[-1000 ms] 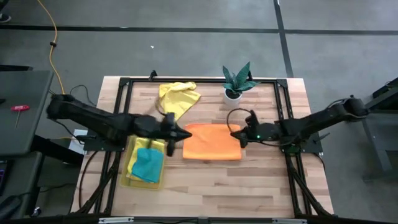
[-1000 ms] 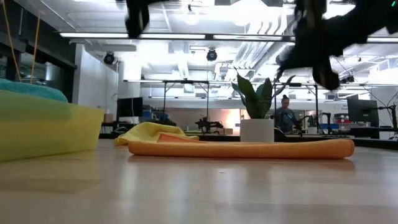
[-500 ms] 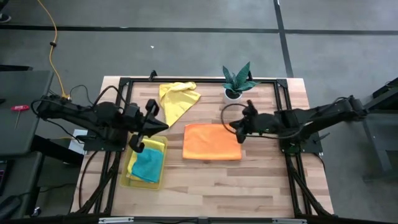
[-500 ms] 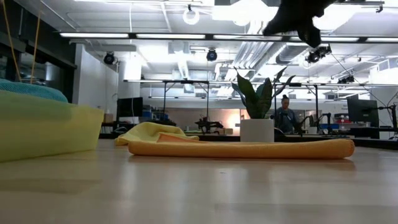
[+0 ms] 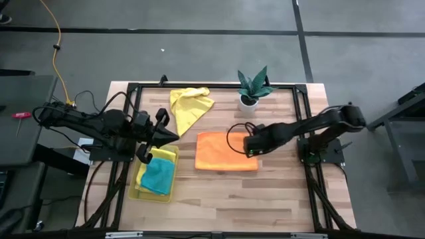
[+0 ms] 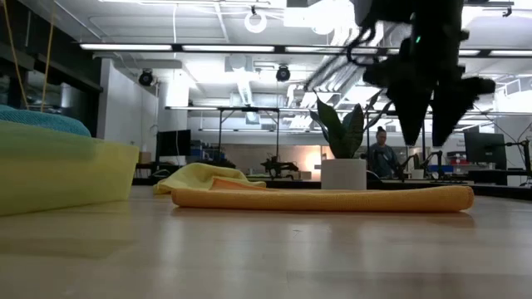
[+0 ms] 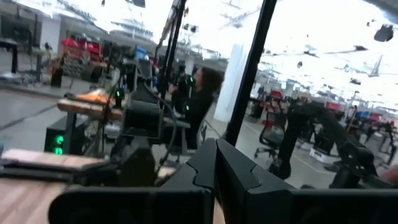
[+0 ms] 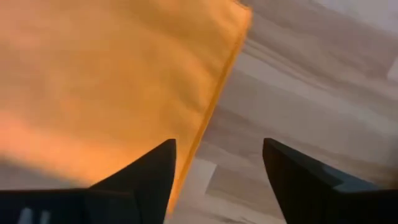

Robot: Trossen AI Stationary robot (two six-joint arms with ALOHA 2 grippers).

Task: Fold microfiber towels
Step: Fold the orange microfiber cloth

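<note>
I have the right gripper above the right edge of the orange towel, arm reaching in from the right side of the table with the elbow bent and the wrist pitched down. From table height its fingers point straight down, spread apart, hanging clear above the towel and touching nothing. The wrist camera shows the two fingertips straddling the towel's edge, one over cloth, the other over bare wood.

The orange towel lies folded flat near the middle of the table. A yellow towel sits crumpled toward the far edge, left of the plant. The teal towel rests in the tray at the left, on top of another yellow one.

My left gripper waits above the far end of the tray, arm stretched in high from the left, jaws pressed together and empty.
</note>
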